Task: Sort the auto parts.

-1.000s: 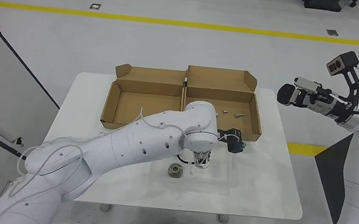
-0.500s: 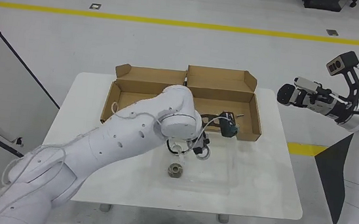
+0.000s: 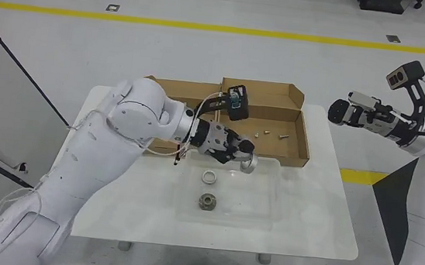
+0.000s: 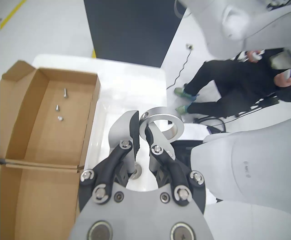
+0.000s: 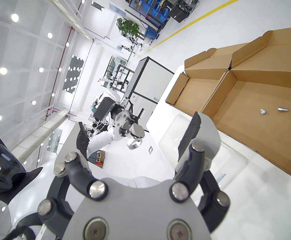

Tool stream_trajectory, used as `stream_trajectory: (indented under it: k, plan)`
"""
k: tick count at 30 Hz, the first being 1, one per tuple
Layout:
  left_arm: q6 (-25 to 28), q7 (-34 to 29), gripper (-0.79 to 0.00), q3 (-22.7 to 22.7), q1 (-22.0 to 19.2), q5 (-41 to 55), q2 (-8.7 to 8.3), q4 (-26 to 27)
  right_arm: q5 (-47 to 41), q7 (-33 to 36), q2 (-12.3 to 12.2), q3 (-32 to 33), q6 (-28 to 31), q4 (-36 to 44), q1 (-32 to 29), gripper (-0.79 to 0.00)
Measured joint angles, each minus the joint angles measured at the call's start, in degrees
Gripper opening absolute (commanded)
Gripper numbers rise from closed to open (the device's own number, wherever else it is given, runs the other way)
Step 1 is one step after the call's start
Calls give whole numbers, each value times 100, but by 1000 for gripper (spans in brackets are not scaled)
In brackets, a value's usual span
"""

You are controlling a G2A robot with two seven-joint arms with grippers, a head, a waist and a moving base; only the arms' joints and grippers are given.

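A small label [image 5: 220, 176] sits on the clear tray [image 3: 262, 216]; its print is too small to read. The left gripper [image 4: 141, 126] pinches the wall of a metal ring [image 4: 159, 111], one finger outside and one in the hole. It holds the ring in the air over the tray's far part, just near of the box's [image 3: 302, 146] right compartment, where three small bolts [image 3: 267, 132] lie. The left arm stretches in from the left across the box's left compartment. A second ring [image 3: 210, 177] and a grey round part [image 3: 207, 202] lie in the tray. The right gripper [image 5: 137, 134] hangs off the table's [image 3: 321, 214] far right corner, jaws spread wide around nothing.
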State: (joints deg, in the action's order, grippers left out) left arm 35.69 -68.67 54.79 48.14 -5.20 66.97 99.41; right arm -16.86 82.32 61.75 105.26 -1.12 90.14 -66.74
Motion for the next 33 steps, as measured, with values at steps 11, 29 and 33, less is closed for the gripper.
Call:
stream_trajectory:
  k: [11, 29, 33]
  plan:
    - [1306, 1302, -785, -327, -437, 2093, -470, -5, 0, 0, 0, 0, 0, 0, 0, 0]
    - [2231, 2236, -785, -756, -795, 3393, -942, 805, 0, 0, 0, 0, 0, 0, 0, 0]
    - [2231, 2236, -785, -756, -795, 3393, -941, 805, 0, 0, 0, 0, 0, 0, 0, 0]
